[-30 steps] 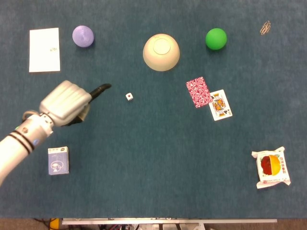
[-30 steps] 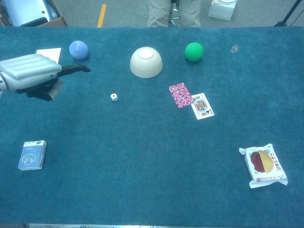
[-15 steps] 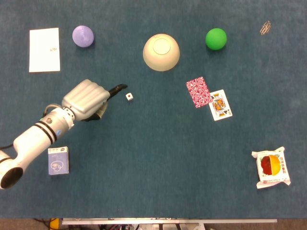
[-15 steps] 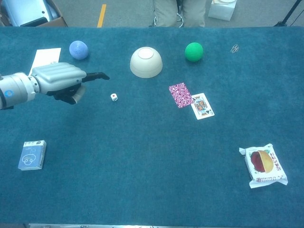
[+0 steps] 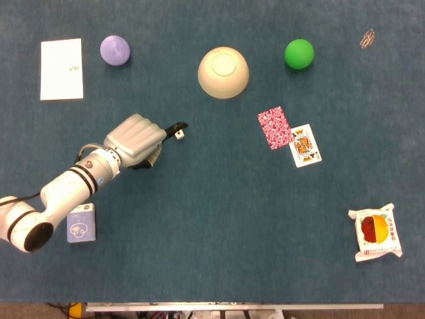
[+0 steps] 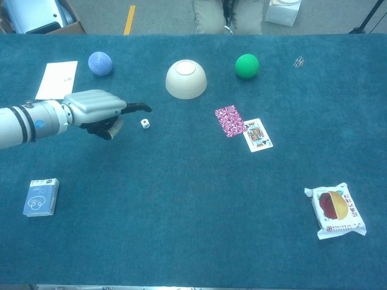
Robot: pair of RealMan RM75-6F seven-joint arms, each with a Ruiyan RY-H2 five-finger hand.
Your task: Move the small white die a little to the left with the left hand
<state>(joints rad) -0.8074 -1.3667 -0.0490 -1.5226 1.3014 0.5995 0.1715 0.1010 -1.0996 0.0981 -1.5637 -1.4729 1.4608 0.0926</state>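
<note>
The small white die lies on the blue cloth, in front of the upturned cream bowl. My left hand comes in from the left, mostly curled, with one dark fingertip stretched out just over the die's far side. In the chest view that fingertip shows a little above the die, and I cannot tell whether they touch. The hand holds nothing. My right hand is in neither view.
Behind the die stands the cream bowl, with a green ball to its right. A purple ball and white paper lie far left. Two playing cards, a card box, a snack packet and a paper clip also lie around.
My left hand has moved right across the cloth, from well left of the die until its outstretched fingertip is over it. The die has not moved.
</note>
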